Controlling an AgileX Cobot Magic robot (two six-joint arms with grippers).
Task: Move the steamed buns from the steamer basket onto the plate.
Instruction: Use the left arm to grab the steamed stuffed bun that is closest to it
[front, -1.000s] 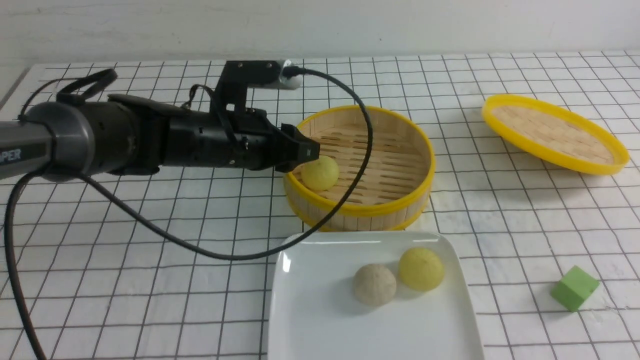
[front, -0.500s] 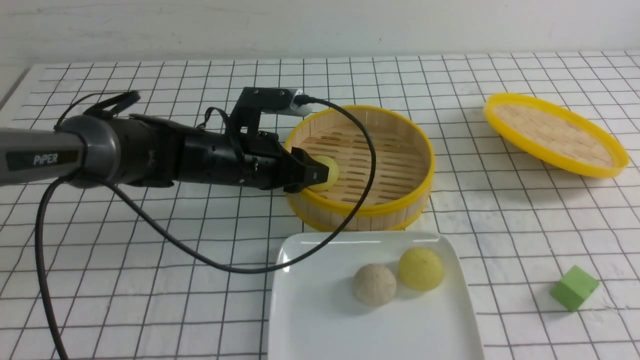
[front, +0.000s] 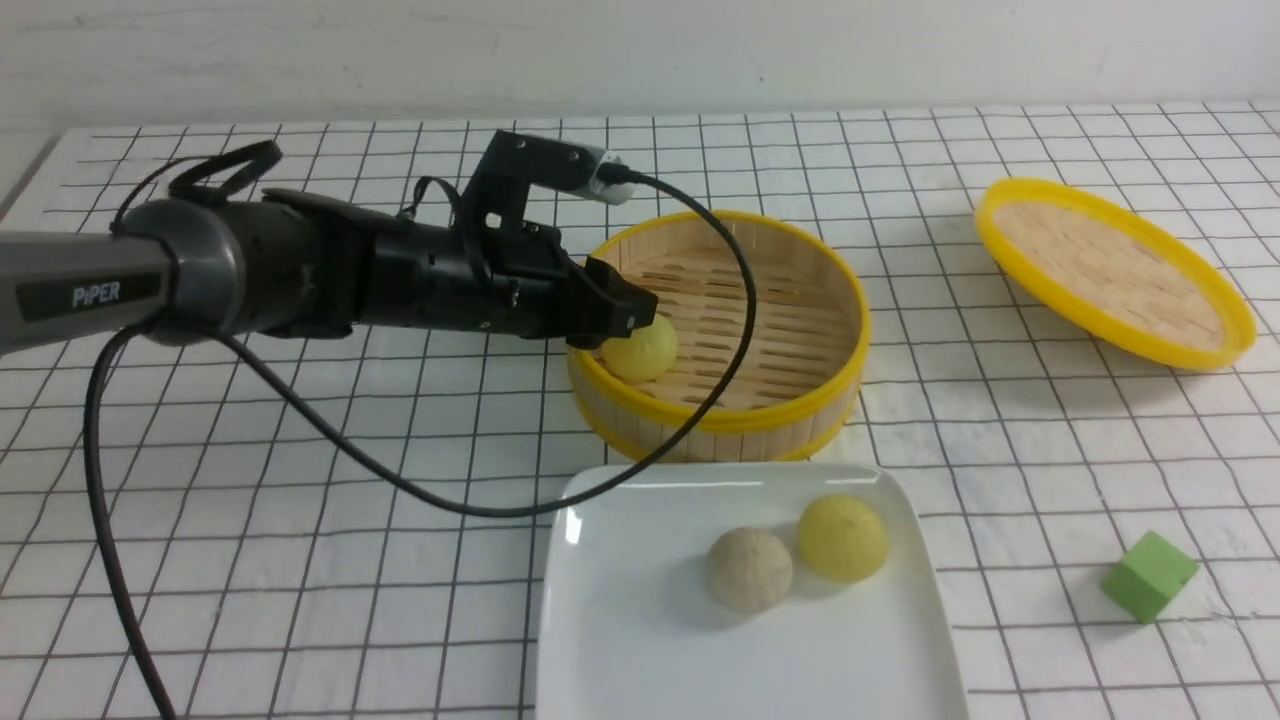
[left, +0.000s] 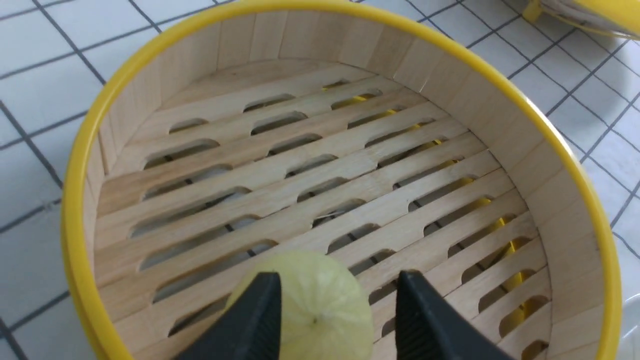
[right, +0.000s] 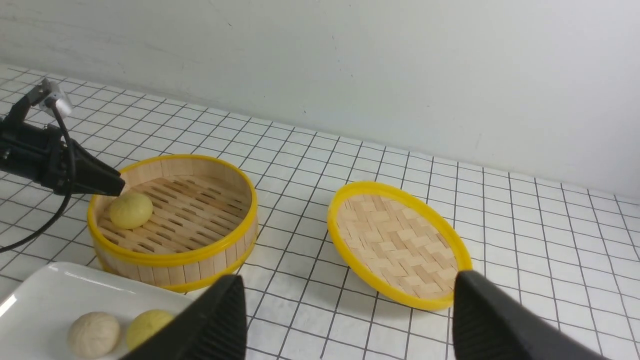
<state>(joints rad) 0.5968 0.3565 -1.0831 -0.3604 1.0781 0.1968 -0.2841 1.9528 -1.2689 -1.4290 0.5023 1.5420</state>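
The steamer basket (front: 730, 425) stands mid-table with one pale yellow steamed bun (front: 642, 348) at its left inner wall. My left gripper (front: 625, 315) reaches over the left rim, just above that bun. In the left wrist view the bun (left: 320, 305) lies between the open jaws of the gripper (left: 339, 280), with a gap beside one finger. The white plate (front: 650, 650) in front holds a beige bun (front: 749, 569) and a yellow bun (front: 842, 538). My right gripper (right: 348, 280) is open and empty above the table, and is out of the front view.
The shallow woven lid (front: 1110, 265) lies tilted at the back right. A green cube (front: 1149, 576) sits right of the plate. The left arm's black cable (front: 740, 300) loops over the basket and down to the plate's back-left corner.
My left gripper dipped down to the bun in the basket, then rose a little. The bun stays on the basket floor. The buns on the plate have not moved.
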